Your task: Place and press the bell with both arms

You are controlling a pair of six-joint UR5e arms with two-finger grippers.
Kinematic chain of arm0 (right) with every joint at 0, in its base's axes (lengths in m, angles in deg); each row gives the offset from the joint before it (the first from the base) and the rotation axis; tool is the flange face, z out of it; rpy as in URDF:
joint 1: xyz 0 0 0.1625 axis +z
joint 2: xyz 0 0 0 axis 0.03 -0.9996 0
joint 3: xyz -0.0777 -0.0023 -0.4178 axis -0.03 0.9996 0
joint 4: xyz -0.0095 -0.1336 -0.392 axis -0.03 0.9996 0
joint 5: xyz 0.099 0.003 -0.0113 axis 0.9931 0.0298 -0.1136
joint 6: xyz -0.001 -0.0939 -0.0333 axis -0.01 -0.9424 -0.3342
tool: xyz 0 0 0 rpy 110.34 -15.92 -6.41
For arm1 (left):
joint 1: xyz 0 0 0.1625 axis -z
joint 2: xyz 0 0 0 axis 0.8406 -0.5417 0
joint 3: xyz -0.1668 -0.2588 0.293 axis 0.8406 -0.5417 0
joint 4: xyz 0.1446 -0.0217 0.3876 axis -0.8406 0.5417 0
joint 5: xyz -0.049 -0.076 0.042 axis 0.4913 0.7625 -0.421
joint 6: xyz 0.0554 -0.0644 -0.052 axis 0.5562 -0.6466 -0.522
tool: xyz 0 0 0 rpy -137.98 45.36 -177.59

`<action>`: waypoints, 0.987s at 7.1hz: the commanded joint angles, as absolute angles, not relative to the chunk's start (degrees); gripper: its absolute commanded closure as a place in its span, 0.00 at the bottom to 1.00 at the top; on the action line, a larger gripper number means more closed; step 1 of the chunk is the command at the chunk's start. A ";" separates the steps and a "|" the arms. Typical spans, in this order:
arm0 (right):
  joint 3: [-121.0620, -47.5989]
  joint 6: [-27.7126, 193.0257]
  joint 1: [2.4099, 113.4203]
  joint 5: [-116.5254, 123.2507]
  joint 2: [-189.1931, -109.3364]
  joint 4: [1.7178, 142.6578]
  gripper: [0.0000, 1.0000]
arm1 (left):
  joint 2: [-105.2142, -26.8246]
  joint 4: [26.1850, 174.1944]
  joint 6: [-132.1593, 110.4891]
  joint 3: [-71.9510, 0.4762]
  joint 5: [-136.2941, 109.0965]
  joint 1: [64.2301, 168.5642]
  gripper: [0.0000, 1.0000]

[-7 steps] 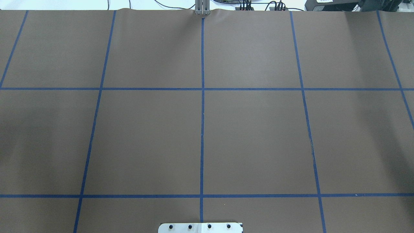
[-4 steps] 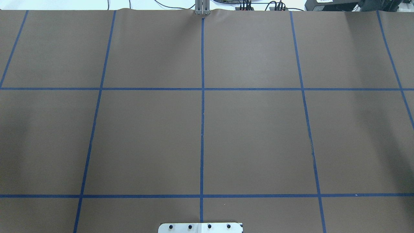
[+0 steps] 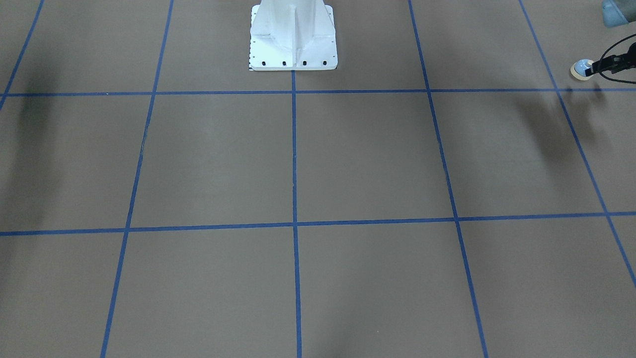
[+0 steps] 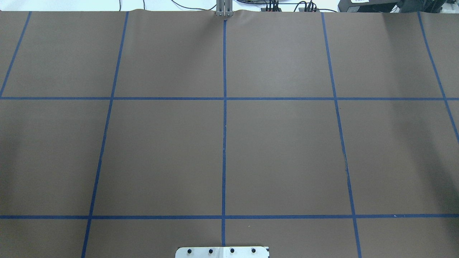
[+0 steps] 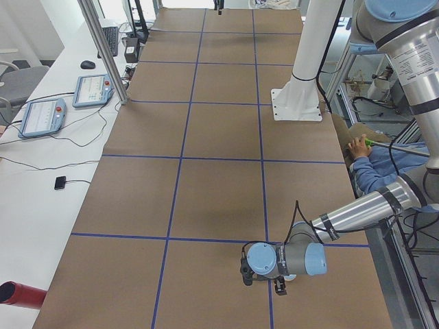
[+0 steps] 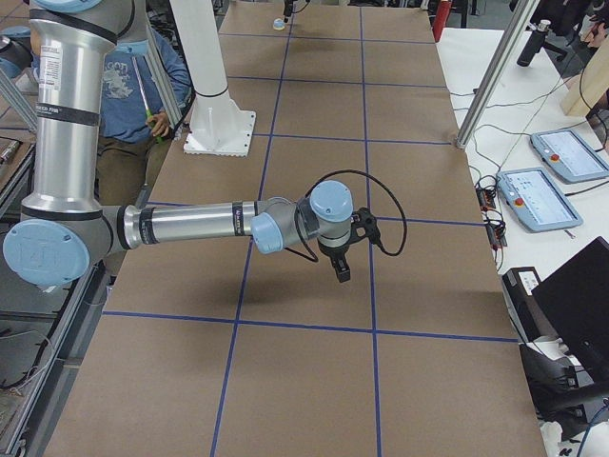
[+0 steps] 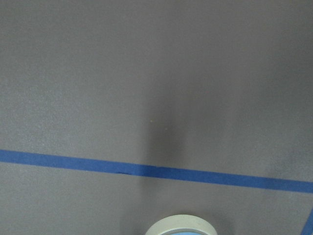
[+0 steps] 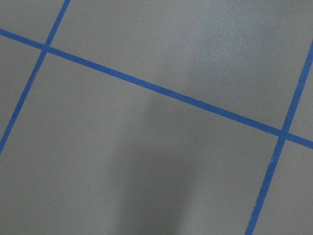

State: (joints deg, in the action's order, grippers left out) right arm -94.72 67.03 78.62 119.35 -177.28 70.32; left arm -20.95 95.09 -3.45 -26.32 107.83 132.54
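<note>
Left gripper (image 3: 592,68) is open at the bell (image 3: 579,69), which sits right at its fingertips. Right gripper (image 6: 341,274) hangs over the table (image 6: 314,381), well apart from the bell; it's wide open.

Bell (image 3: 580,68) sitting at the open left gripper's fingertips on the table (image 3: 377,159) at its left end — pedestal (image 3: 293,35) standing mid-edge, right gripper (image 6: 341,271) hanging over the right half.
</note>
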 commanded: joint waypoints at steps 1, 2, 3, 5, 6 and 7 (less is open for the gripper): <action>-94.78 66.95 78.62 119.30 -177.28 70.24 0.00 | -20.94 94.92 -3.40 -25.89 111.00 131.83 0.00; -94.78 66.95 78.62 119.30 -177.28 70.24 0.00 | -20.94 94.92 -3.40 -25.80 111.20 130.95 0.00; -94.78 67.03 78.62 119.30 -177.28 70.24 0.00 | -20.85 94.83 -3.66 -25.72 111.29 129.20 0.00; -94.78 67.03 78.62 119.30 -177.28 70.24 0.00 | -20.85 94.91 -3.66 -24.58 111.29 128.66 0.00; -94.78 66.95 78.62 119.30 -177.28 70.24 0.00 | -20.85 94.83 -3.66 -24.57 111.29 128.31 0.00; -94.78 67.03 78.62 119.30 -177.28 70.32 0.00 | -20.85 94.83 -3.66 -24.14 111.29 127.96 0.01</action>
State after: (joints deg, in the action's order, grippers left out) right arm -94.78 66.99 78.62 119.30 -177.28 70.25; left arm -20.85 94.85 -3.65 -24.56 111.29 128.41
